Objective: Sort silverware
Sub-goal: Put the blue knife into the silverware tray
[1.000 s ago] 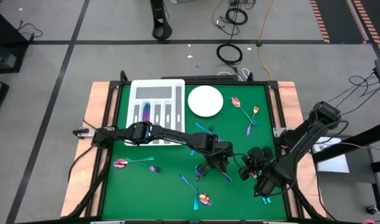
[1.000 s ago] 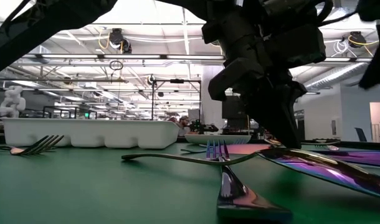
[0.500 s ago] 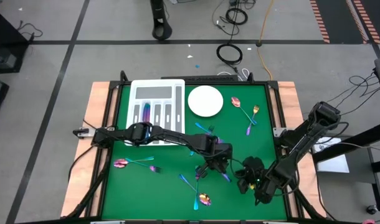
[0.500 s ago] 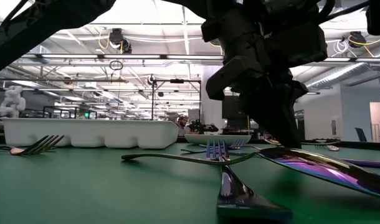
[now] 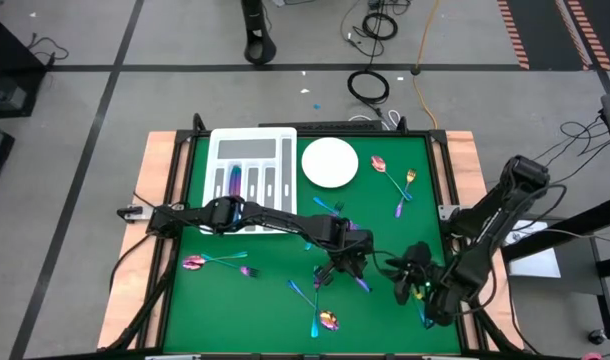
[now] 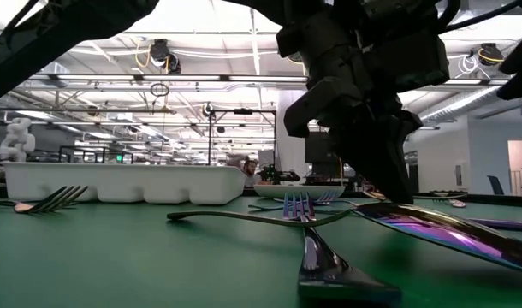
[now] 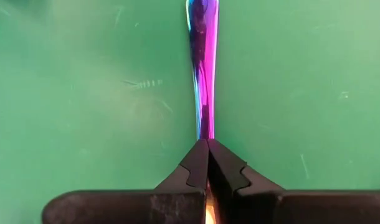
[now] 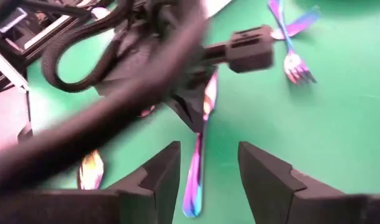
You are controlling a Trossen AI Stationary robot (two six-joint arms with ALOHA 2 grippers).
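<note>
- The left gripper (image 5: 347, 262) sits low over the green table (image 5: 265, 300), near its middle, with the arm reaching across from the tray side.
- Its fingers (image 7: 196, 165) are pressed together on the middle of a utensil (image 7: 202, 74). The iridescent handle runs straight away from the fingertips and lies flat on the mat.
- Judgement: the pinch partway along the piece suggests a drag or lift.
- The right gripper (image 5: 410, 285) is just beside the left one, toward the right side of the table. Its fingers (image 8: 159, 174) stand spread apart with nothing between them.
- In the right wrist view, the same utensil (image 8: 199, 158) lies in line with the gap between the spread fingers, under the left arm's gripper.
- Judgement: that alignment reads as a handover or a regrasp position, but the pictures do not settle which.
- The tray (image 5: 253, 145) stands at the far left of the table. Some slots already hold pieces; exact contents are too small to tell.
- The plate (image 5: 330, 162) sits just beside the tray.
- Loose silverware is scattered:
  - a spoon (image 5: 379, 163) and a fork (image 5: 409, 178) near the far right corner;
  - a spoon (image 5: 194, 263) and a fork (image 5: 247, 270) at the near left;
  - another spoon (image 5: 328, 320) near the front edge.
- Judgement: the sort is at an early-to-middle stage, as most pieces remain on the mat.
</note>
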